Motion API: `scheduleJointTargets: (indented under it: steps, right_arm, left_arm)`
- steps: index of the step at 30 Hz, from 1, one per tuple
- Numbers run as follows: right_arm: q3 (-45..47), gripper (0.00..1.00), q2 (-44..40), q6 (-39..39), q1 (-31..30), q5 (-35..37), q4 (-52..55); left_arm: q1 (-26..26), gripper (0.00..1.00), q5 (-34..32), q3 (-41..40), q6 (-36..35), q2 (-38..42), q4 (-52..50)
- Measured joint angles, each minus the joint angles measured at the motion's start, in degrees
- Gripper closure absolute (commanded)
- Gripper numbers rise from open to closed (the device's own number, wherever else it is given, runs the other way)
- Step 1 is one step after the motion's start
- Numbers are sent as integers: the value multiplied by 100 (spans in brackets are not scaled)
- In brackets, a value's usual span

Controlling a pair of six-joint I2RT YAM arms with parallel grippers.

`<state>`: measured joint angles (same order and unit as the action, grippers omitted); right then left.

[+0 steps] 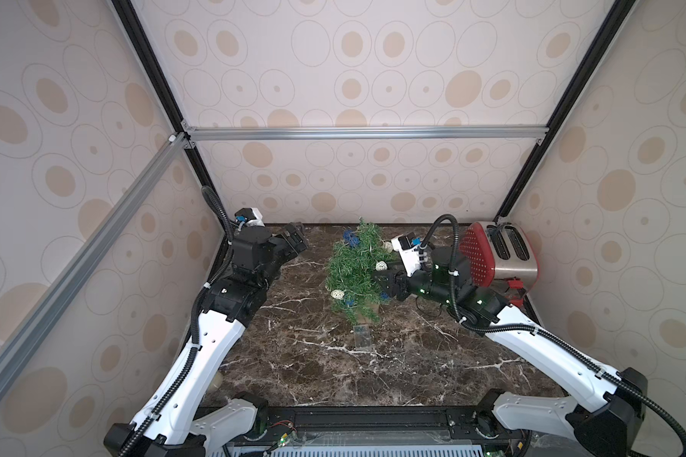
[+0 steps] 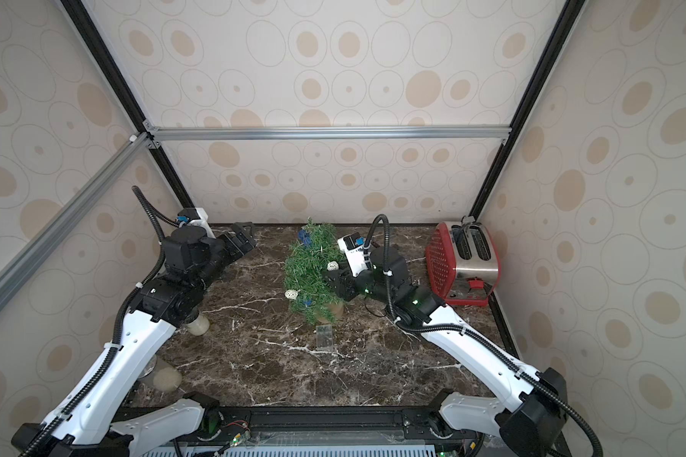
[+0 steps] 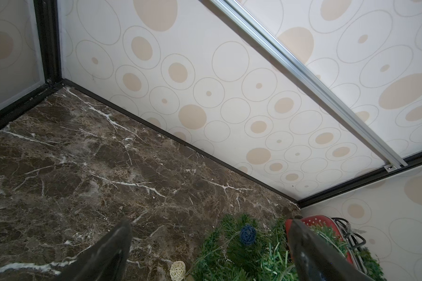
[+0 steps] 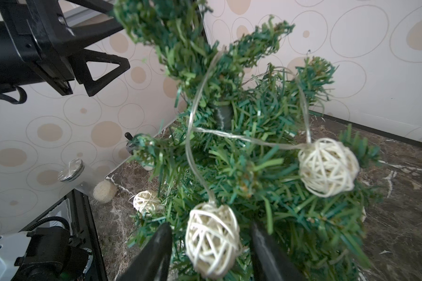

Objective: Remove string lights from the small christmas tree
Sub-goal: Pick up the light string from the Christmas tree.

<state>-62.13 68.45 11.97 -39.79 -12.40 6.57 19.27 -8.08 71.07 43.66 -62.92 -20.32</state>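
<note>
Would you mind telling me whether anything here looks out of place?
Only slightly: the battery box lies loose on the table before the tree, while the lights wind through its branches. Nothing looks spilled or broken.

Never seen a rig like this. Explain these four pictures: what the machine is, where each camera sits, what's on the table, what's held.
It is a robot with two arms over a marble-patterned table. Two pictures look down from overhead; the other two come from a camera on each wrist. On the table stand a small christmas tree wound with string lights, a clear battery box lying in front, and a red toaster at the back. The left gripper hangs open, holding nothing. The right gripper is open among the branches, jaws either side of a cream wicker ball, not visibly pinching it.
</note>
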Motion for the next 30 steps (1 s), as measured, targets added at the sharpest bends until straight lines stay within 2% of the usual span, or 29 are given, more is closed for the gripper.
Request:
scheduleJointTargets:
  steps: [6,16,24,30]
  right_arm:
    - [-66,63,0,-74,-28,72,79]
    - [-221,70,0,-107,-33,258,269]
    - [-1222,71,52,-249,-33,616,678]
    - [-2190,71,649,-466,70,772,887]
  left_arm:
    - [0,1,57,0,-2,-83,-4]
    - [0,1,184,13,-52,-120,-37]
    - [0,1,577,649,-380,-428,-225]
    - [0,1,955,1060,-608,-708,-260]
